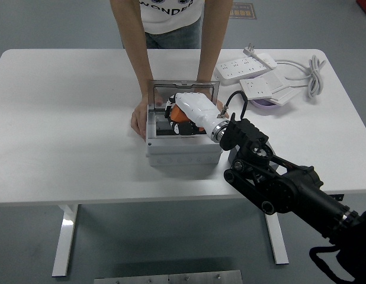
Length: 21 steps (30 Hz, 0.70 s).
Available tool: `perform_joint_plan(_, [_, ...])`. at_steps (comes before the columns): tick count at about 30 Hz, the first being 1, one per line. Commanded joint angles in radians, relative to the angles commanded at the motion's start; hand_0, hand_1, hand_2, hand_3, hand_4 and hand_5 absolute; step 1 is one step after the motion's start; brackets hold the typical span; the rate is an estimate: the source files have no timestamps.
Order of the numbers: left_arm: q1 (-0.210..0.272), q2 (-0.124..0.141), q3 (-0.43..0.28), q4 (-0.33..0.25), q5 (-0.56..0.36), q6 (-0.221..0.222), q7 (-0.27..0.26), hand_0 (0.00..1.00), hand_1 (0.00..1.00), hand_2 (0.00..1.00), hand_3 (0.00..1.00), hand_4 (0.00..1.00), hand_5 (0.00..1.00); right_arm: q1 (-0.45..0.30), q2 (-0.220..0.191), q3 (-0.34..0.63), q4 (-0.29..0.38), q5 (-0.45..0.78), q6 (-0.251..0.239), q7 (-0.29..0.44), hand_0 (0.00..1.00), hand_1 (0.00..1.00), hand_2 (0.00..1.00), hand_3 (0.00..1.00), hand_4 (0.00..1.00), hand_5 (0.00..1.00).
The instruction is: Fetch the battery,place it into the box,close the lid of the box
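White-shelled, my right hand [192,109] sits inside the open grey box [183,145] at bench [70,118] centre, fingers clamped on the orange battery [180,112]. A person's hand [138,118] steadies the box's left wall.

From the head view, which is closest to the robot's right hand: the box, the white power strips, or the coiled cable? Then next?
From the right hand:
1. Box, directly under the hand.
2. Power strips, to the far right.
3. Coiled cable, at the table's far-right edge.
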<state>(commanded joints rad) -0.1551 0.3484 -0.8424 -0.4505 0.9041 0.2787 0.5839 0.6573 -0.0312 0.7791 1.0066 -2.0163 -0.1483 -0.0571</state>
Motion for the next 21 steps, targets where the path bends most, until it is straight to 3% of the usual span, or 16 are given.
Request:
perform_joint_plan(13, [-0.002,0.001,0.002,-0.001,-0.001,0.006,-0.003,0.622,0.692,0.599,0.569,0.583,0.012,-0.007,-0.002,0.013,-0.012,0.045,-0.006,0.026,0.254,0.31,0.365,0.44,0.352,0.002])
perform_joint_plan(14, [-0.002,0.001,0.001,-0.001,-0.001,0.006,-0.003,0.622,0.692,0.598,0.57,0.582,0.012,-0.007,-0.002,0.013,-0.014,0.048,-0.004,0.027,0.266,0.356,0.437,0.523,0.521,0.002])
perform_joint_plan(19, [-0.002,0.001,0.001,-0.001,0.001,0.007,-0.002,0.622,0.692,0.598,0.57,0.582,0.012,-0.009,-0.001,0.015,-0.02,0.056,0.0,0.03,0.266,0.356,0.437,0.523,0.521,0.002])
perform_joint_plan(21, [-0.002,0.001,0.0,-0.001,0.001,0.007,-0.002,0.622,0.691,0.597,0.569,0.581,0.014,-0.01,-0.001,0.016,-0.021,0.058,0.001,0.031,0.275,0.369,0.446,0.535,0.564,0.002])
